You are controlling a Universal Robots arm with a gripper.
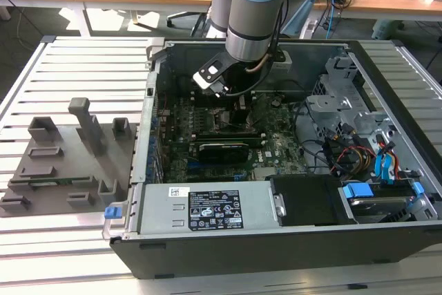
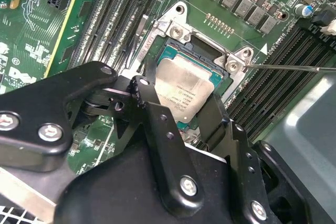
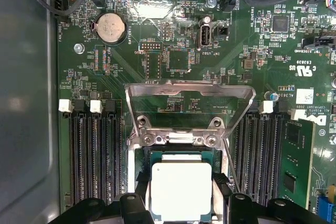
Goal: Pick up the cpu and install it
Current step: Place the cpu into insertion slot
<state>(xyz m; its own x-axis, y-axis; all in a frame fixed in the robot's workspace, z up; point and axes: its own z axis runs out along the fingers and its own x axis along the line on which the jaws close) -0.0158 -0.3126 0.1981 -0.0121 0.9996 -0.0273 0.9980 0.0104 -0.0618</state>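
The cpu point(image 3: 181, 192), a silvery square chip with a greenish rim, lies flat in the motherboard socket point(image 3: 137, 153). My gripper point(image 3: 181, 190) is straight over it, one black finger pressed against each of two opposite edges, with no gap showing. In the second wrist view the cpu point(image 2: 181, 90) sits between the fingers point(image 2: 148, 90) inside the socket frame point(image 2: 176, 30). In the exterior view the gripper point(image 1: 231, 105) reaches down into the open computer case point(image 1: 207, 250) over the motherboard point(image 1: 276, 146).
The socket's metal load plate point(image 3: 189, 98) stands flipped open, and its thin lever point(image 2: 294, 67) sticks out sideways. Memory slots point(image 3: 89, 156) flank the socket. Cables and drive bays point(image 1: 373, 157) fill the case at the exterior view's right. A grey tray with upright blocks point(image 1: 69, 157) lies outside it.
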